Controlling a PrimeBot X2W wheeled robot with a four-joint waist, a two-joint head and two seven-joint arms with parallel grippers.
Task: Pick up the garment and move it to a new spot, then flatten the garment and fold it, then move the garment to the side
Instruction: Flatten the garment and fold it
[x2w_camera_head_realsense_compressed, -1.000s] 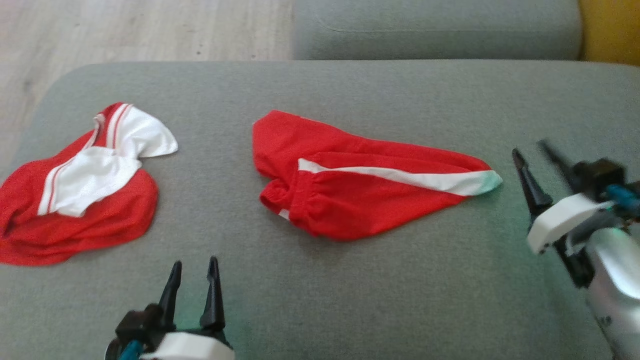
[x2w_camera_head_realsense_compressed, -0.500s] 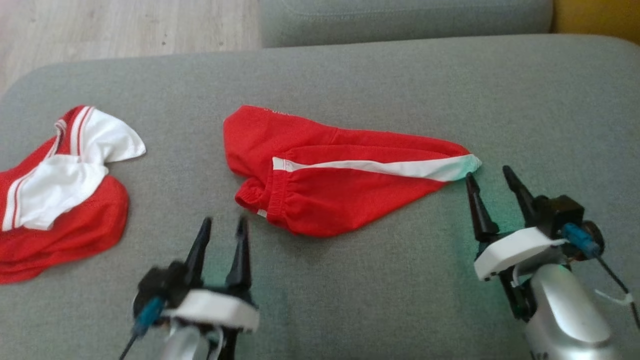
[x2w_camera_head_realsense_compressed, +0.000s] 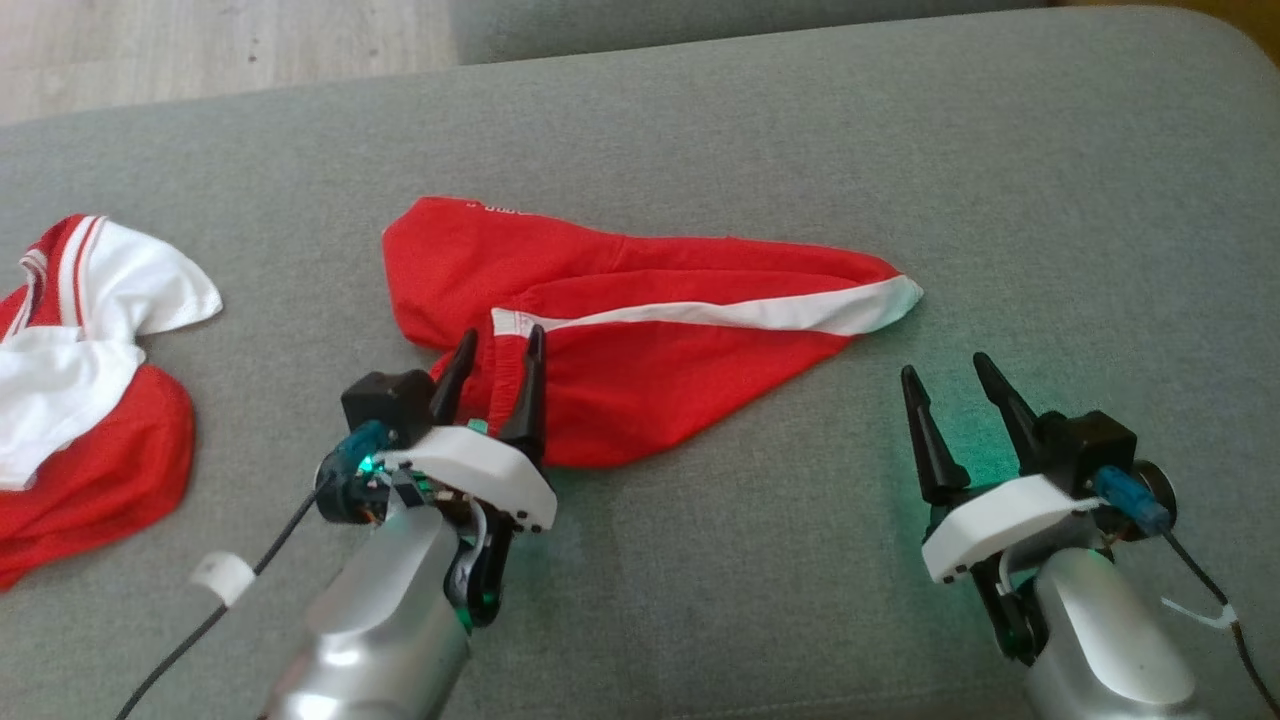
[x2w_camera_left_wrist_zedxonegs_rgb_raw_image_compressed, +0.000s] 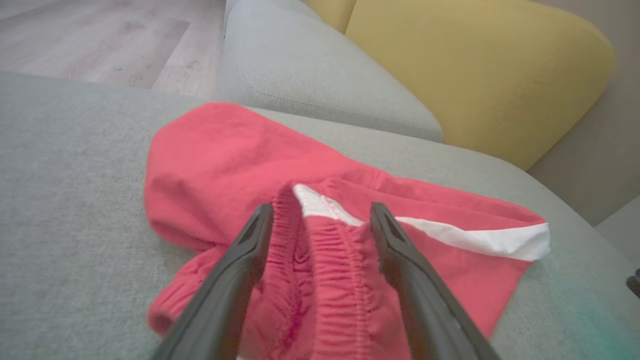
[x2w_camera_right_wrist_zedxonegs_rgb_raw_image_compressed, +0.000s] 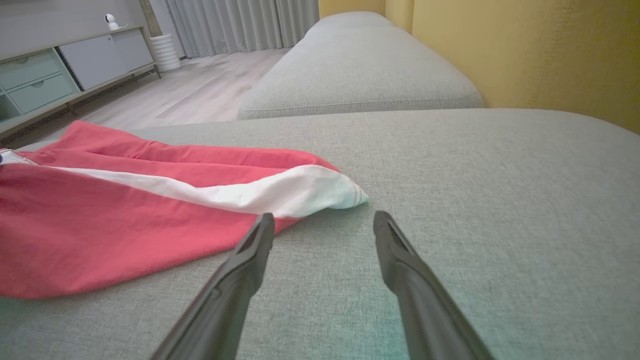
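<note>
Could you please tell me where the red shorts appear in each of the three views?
Head view: shorts centre, left fingers at the waistband.
Left wrist view: shorts centre, waistband between the fingers.
Right wrist view: shorts on the left side, ahead of the right fingers.
Shared landmark: the shorts' white stripe.

Head view looks down; wrist views skim close (sharing garment (x2w_camera_head_realsense_compressed: 650, 350))

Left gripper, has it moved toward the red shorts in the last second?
Yes. Against the red shorts, the left gripper has advanced forward and rightward; its open fingers now straddle the elastic waistband.
</note>
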